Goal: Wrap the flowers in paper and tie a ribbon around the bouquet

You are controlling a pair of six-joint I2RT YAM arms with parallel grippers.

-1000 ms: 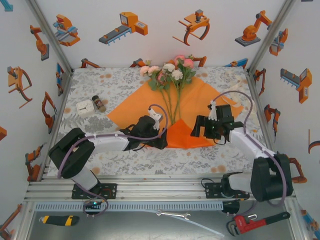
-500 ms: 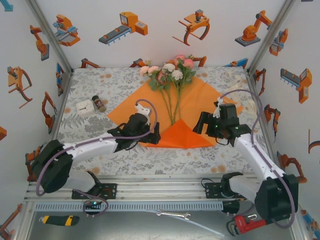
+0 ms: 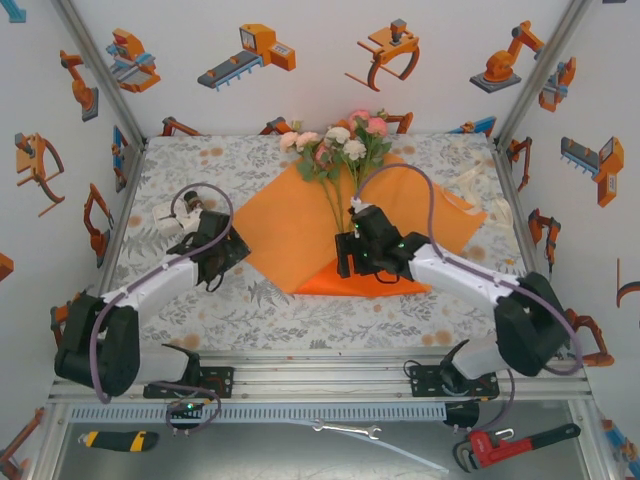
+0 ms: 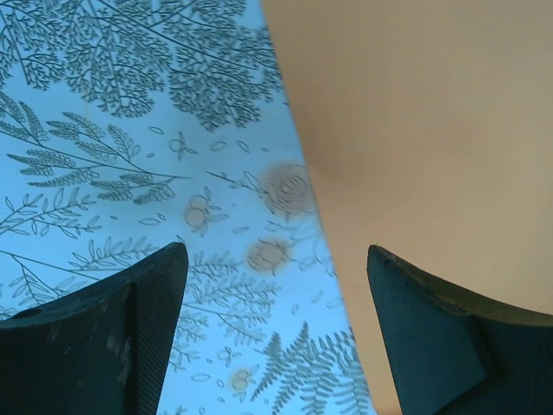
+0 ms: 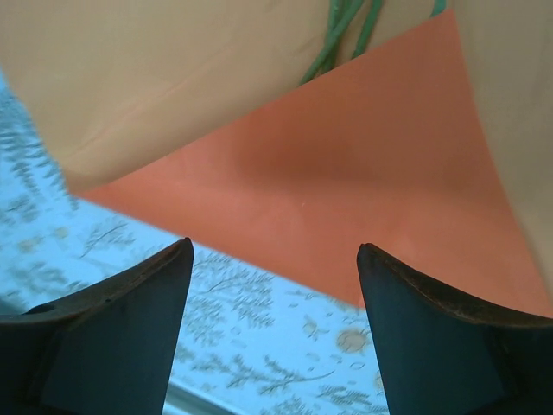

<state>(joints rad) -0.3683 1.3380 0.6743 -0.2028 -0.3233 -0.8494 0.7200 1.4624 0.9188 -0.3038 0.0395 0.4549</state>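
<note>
The orange paper [image 3: 290,215] lies flat as a diamond, its near corner folded up into a darker flap [image 3: 375,281]. The flowers [image 3: 338,146] rest on it, stems [image 3: 347,205] running down toward the flap. The cream ribbon [image 3: 472,188] lies at the paper's right corner. My left gripper [image 3: 232,253] hovers open at the paper's left corner; the left wrist view shows its gap [image 4: 275,294] across the paper's edge [image 4: 415,130]. My right gripper [image 3: 343,263] stands open over the flap; in the right wrist view its gap [image 5: 275,285] frames the flap [image 5: 346,173] and stem ends [image 5: 341,35].
A white box [image 3: 166,214] sits on the tablecloth at the left, just behind my left arm. A utility knife [image 3: 118,439], a spanner [image 3: 346,430] and a red pipe wrench [image 3: 512,443] lie on the metal ledge in front of the arm bases.
My left gripper has pulled away leftward from the folded flap to the paper's left corner. My right gripper has swung left to the middle, over the flap. The flap stays folded.
</note>
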